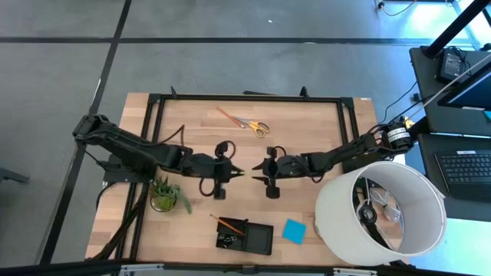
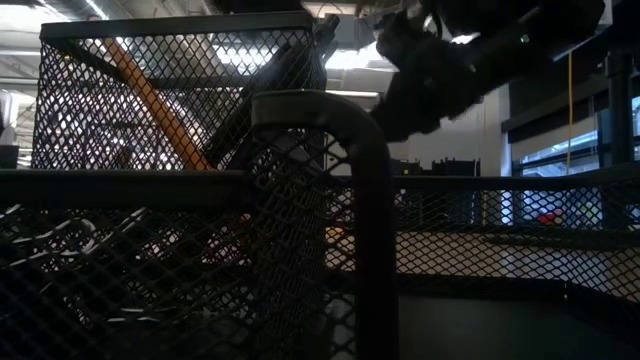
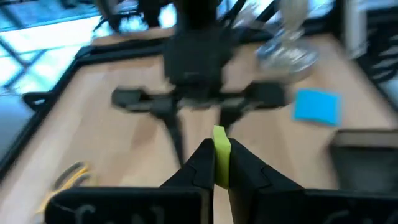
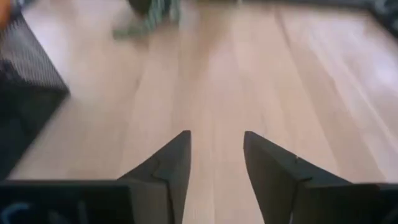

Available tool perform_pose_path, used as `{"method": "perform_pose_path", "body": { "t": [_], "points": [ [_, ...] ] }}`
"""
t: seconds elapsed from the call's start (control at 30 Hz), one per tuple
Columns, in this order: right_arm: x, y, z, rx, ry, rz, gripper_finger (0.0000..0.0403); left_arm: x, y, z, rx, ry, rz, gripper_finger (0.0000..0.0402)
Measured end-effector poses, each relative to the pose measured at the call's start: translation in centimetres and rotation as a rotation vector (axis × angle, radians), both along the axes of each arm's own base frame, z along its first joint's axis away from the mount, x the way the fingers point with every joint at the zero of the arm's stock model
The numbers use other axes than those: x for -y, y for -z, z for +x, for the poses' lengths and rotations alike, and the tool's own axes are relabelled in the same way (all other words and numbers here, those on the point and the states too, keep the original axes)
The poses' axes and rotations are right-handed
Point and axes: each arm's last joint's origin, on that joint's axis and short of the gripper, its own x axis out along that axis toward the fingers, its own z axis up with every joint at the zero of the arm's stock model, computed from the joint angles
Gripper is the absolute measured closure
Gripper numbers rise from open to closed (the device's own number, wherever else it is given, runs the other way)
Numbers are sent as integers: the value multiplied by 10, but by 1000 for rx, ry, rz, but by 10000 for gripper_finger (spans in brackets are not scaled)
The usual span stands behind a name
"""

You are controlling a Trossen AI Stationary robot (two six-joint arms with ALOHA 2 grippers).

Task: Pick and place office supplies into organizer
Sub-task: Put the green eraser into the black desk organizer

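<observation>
My left gripper is over the middle of the table and is shut on the slim yellow object. My right gripper faces it from the right, close by, open and empty; its fingers hang over bare wood. The black mesh organizer sits at the near edge with an orange pencil and small black clips in it. The blue note pad lies flat just right of it. Yellow-handled scissors lie flat near the far edge. My left gripper pinches the yellow object between its two fingertips. The object's free end sticks out past them. The fingers lie about level and point toward the table's right. The object appears lifted clear of the table.
A small green potted plant stands near-left, below the left arm. A large white lampshade fills the near-right corner beside the right arm. A black frame borders the wood. In the low view the organizer's mesh blocks most of the scene.
</observation>
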Motion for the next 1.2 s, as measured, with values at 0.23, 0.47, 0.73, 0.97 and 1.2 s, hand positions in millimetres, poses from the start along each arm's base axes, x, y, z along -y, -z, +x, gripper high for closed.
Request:
{"method": "perform_pose_path", "body": {
  "t": [0.23, 0.47, 0.73, 0.97, 1.2],
  "points": [
    [2, 9, -5, -100, 55, 69, 253, 51, -6, -18, -8, 276, -211, 388],
    [2, 9, -6, -104, 69, 88, 253, 120, -2, -47, 40, 435, -184, 388],
    [2, 10, -6, -109, 75, 94, 254, 175, 28, -73, 51, 313, -86, 388],
    [2, 10, -6, -109, 90, 116, 254, 198, 62, -70, 64, 235, -79, 387],
    [2, 11, -6, -108, 100, 131, 254, 203, 94, -56, 30, 168, -97, 387]
  ]
}}
